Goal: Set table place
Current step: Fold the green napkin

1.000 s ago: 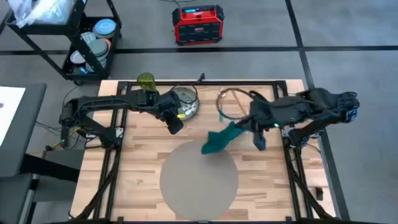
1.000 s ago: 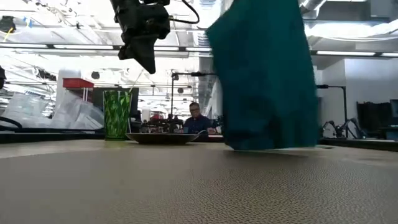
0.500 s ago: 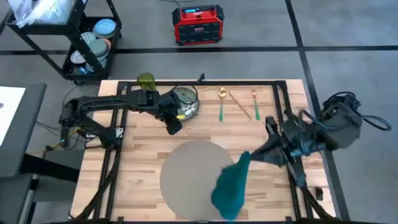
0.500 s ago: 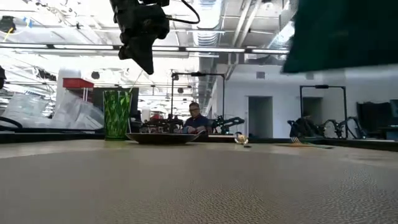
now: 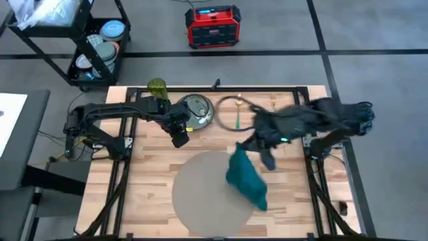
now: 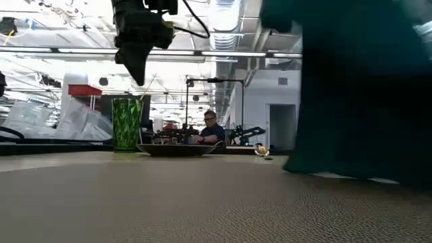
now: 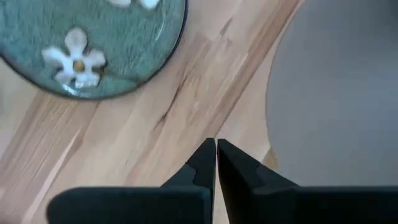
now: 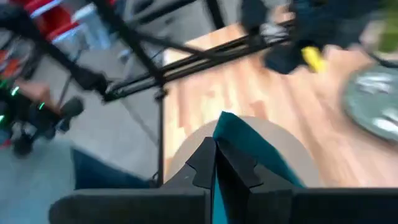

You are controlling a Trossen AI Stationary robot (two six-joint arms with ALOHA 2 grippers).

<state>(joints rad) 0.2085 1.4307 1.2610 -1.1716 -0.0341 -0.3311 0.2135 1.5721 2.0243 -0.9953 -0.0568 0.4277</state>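
Observation:
The place, a round grey-beige mat (image 5: 204, 191), lies on the wooden table (image 5: 150, 174). A teal cloth (image 5: 246, 179) hangs over the mat's right part, with my right gripper (image 5: 266, 158) shut on it; the cloth (image 6: 358, 88) fills the right of the low view. My left gripper (image 5: 179, 138) hovers shut with nothing in it, between the green floral plate (image 5: 196, 110) and the mat's far edge. A green glass (image 5: 157, 87) stands at the far left. My right gripper pinches the teal cloth at its upper end (image 8: 231, 127) between its two fingers; how many layers, I cannot tell. The cloth hangs slack below the fingers. Its lower end (image 5: 257, 201) reaches down to the mat; whether it touches, I cannot tell.
A green-handled spoon (image 5: 237, 119) lies right of the plate, partly under my right arm. A black cart (image 5: 93, 47) and a red box (image 5: 212, 27) stand on the floor beyond the far edge. A person (image 6: 210, 128) sits in the room behind.
My right gripper has swung the teal cloth from above the mat's far edge out toward the table's near right, then back toward the middle, the cloth trailing below it. My left gripper has shifted a little toward the table's left.

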